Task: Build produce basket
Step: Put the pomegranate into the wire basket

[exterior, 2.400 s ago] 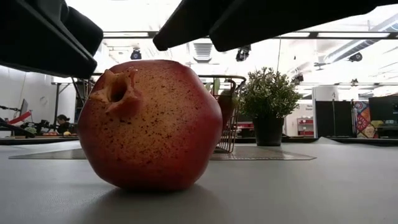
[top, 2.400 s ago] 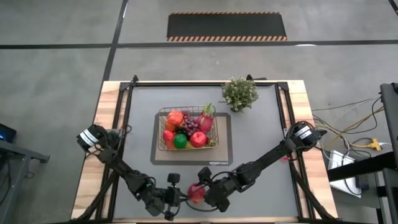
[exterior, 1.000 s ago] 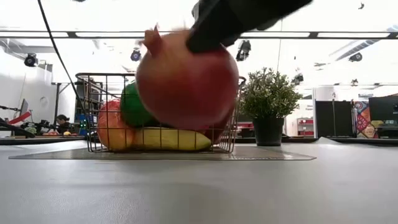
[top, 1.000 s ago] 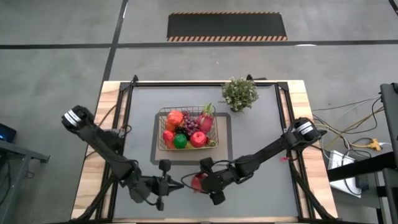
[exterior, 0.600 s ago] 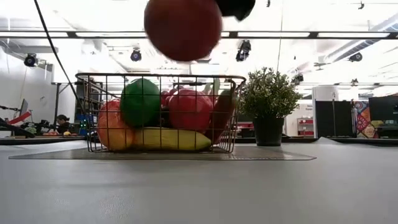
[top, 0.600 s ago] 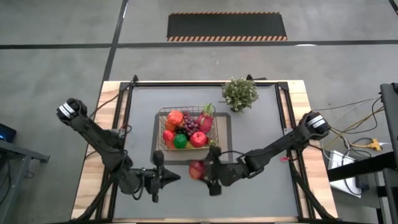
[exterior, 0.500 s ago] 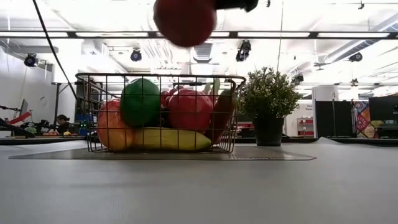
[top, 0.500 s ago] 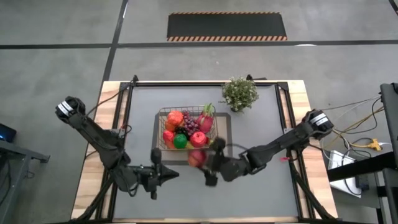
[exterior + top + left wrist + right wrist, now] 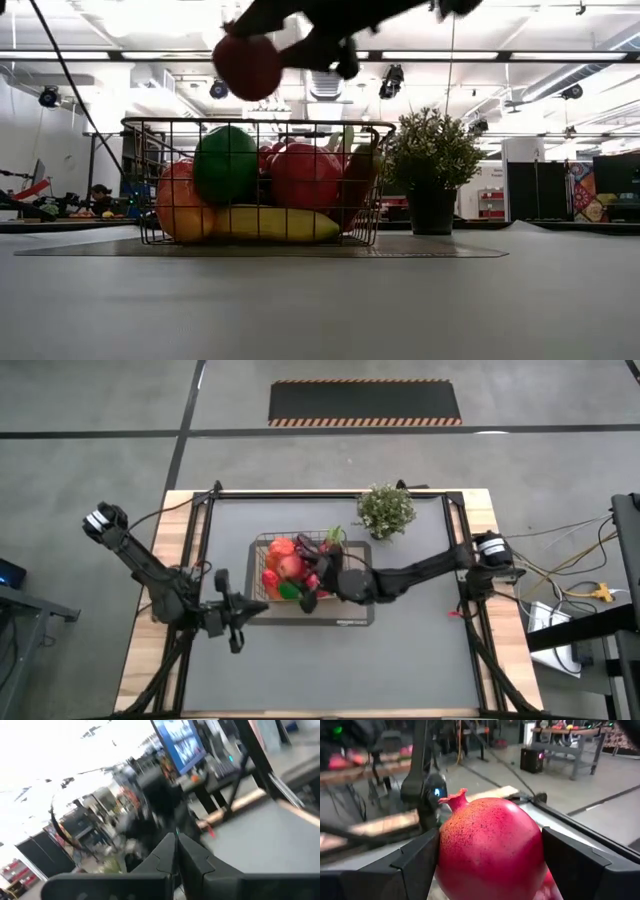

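One red fruit (image 9: 490,852), pinched in the right tool (image 9: 305,582) above the full basket (image 9: 341,597), should be lowered into a gap before release; the left tool (image 9: 238,622), pressed together, waits above the table (image 9: 420,650).

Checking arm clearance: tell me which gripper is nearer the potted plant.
Right. The right gripper holds a pomegranate over the basket, beside the potted plant. The left gripper sits further off, near the table's left edge.

thin wire basket (image 9: 255,183); speckled pomegranate (image 9: 492,852)
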